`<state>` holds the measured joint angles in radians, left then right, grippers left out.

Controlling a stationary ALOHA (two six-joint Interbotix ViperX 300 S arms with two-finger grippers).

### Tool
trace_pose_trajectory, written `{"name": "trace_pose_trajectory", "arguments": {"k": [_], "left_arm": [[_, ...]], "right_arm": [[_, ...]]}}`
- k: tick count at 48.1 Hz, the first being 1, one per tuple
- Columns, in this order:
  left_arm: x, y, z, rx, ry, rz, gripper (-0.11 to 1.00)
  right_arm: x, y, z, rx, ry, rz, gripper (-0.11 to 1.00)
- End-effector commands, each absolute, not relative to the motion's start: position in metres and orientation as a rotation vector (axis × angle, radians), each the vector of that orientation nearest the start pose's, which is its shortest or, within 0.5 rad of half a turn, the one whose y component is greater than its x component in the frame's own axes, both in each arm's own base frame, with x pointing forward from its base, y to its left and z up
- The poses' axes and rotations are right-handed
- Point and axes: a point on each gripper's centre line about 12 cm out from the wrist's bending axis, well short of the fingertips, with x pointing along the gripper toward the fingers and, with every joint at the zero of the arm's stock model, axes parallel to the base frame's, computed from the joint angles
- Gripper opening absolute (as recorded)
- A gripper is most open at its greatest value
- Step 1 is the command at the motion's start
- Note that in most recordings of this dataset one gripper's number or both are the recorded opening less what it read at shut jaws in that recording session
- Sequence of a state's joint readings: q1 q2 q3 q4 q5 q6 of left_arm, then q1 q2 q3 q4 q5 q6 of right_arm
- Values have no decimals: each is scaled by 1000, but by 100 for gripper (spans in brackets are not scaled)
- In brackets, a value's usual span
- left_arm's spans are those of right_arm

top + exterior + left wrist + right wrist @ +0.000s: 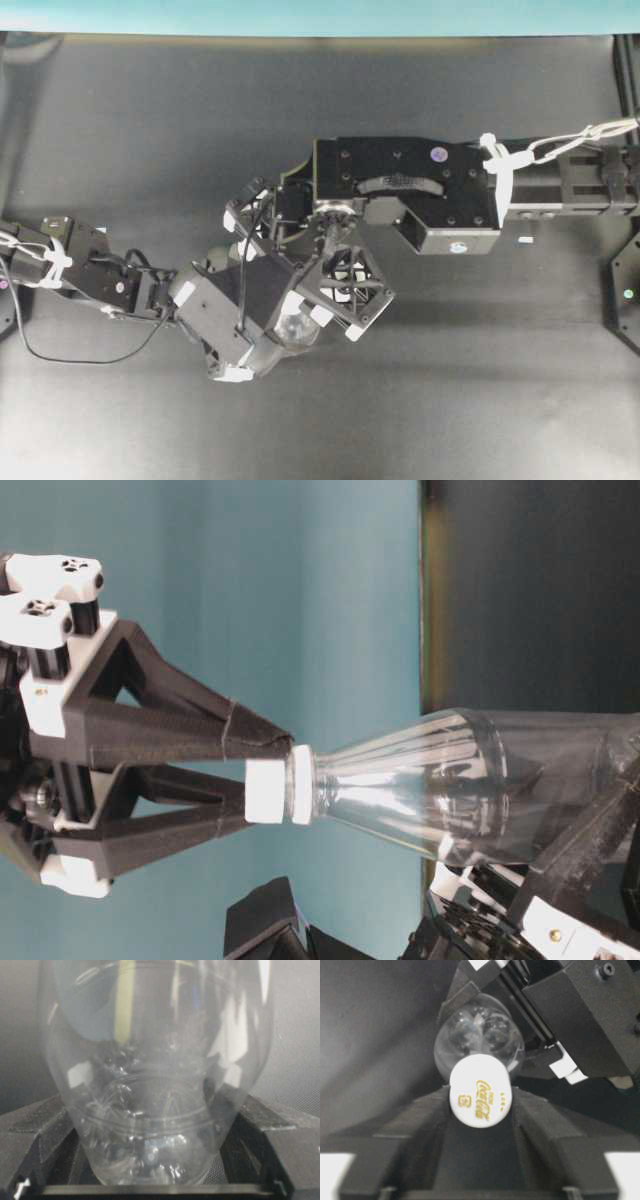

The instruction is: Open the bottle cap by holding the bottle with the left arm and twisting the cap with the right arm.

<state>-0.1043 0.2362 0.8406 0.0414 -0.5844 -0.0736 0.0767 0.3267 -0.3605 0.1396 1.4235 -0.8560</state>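
Standing over the dark counter [150,130], I see both arms meeting near its middle with the bottle [440,780] held between them, standing on the surface. From table level that view is turned sideways: the bottle lies across the picture, its clear body running to the right and its neck pointing left. The left hand [262,335] grips the body, black fingers [35,1145] pressed against both sides of the clear plastic in its own wrist view. The right hand [265,780] has its triangular fingers [170,725] pinching the cap [268,791], one finger above and one below in that sideways view. The right wrist camera looks straight at the cap's white top, which carries gold Coca-Cola lettering, with a finger hard against each side of it. The cap sits snug on the neck. From overhead, a tiny white fleck [524,240] lies on the counter just below the right arm [420,190], apart from everything else. The left arm [90,270] trails a thin black cable loop [80,355].
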Motion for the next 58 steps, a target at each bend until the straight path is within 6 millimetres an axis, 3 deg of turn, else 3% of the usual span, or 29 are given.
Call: {"name": "trace_pose_trajectory", "arguments": {"k": [1, 4, 7, 15, 23, 42, 47, 58], "left_arm": [[370, -47, 82, -12, 511, -132, 82], [370, -47, 81, -13, 512, -131, 82], [369, -47, 81, -13, 514, -131, 82], [367, -47, 78, -11, 535, -130, 82], [366, -47, 78, -12, 544, -129, 82], [365, -47, 75, -8, 572, -128, 82], [364, -47, 75, -9, 573, -128, 82], [364, -47, 74, -9, 575, -128, 82]], "right_arm": [[470, 56, 297, -650, 1189, 730, 60], [471, 56, 299, -643, 1179, 717, 75], [471, 56, 304, -631, 1161, 693, 83], [466, 47, 316, -567, 1155, 625, 81], [444, 34, 333, -483, 1160, 546, 81], [390, 30, 402, -206, 941, 296, 81], [382, 35, 401, -122, 882, 249, 80], [366, 43, 376, -2, 778, 191, 80]]}}
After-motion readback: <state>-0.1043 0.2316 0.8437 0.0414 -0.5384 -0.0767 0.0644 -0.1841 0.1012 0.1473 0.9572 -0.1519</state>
